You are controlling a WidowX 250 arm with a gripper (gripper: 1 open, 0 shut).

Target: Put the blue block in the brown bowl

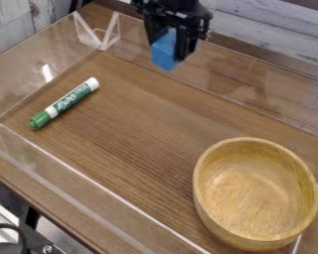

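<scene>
The blue block (165, 52) hangs in the air over the far middle of the wooden table, held between the black fingers of my gripper (173, 48), which is shut on it. The block's lower end pokes out below the fingers. The brown bowl (256, 192) sits at the near right corner of the table, empty, well away from the gripper and to its lower right.
A green and white marker (64, 103) lies on the table at the left. Clear acrylic walls (95, 35) ring the table, with a low clear wall along the near-left edge (69, 189). Bare wood lies between marker and bowl.
</scene>
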